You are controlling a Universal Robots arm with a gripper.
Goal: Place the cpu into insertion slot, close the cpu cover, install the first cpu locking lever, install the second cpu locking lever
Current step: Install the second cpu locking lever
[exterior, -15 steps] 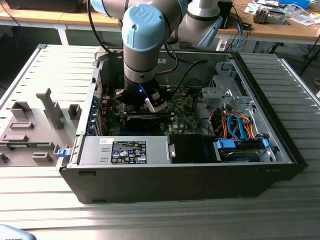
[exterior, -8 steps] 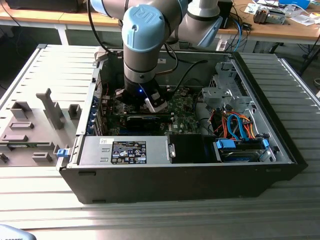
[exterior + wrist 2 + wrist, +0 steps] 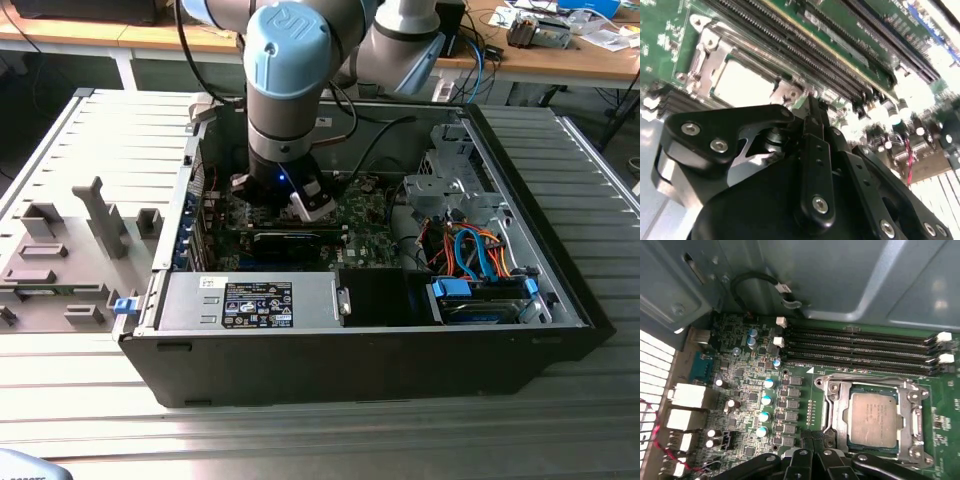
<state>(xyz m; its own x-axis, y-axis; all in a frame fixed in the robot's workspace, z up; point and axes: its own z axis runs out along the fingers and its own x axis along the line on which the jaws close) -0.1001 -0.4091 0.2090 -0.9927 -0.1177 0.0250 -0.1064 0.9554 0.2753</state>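
Gripper [image 3: 300, 205] fingers looked pressed together with nothing between them, low over the motherboard inside the open computer case [image 3: 350, 370].

Going from the exterior view's left to its right: a grey fixture tray [image 3: 60, 270] with upright holders stood outside the case. Next came the arm [image 3: 285, 80] reaching straight down into the case. Beyond it, a bundle of orange and blue cables [image 3: 480, 250] lay well apart from the work.

As for progress, the first step looked done. The cpu [image 3: 872, 420] lay flat in the insertion slot [image 3: 873, 449], its pale face up. The cpu cover [image 3: 837, 390] appeared to be down around it too, with the chip showing through the window. I could not tell whether either locking lever was latched, so I judged those two steps open. The fingertips hovered just beside the socket's edge, on the side away from the memory slots [image 3: 860, 347].

The exterior view gave the whole layout, but the wrist hid the socket. The first wrist view looked down on chip, cover and memory slots squarely, with the fingertips at the frame's edge. The second wrist view looked along the finger linkages and showed how tightly the tips met, with the socket glaring white beyond them.
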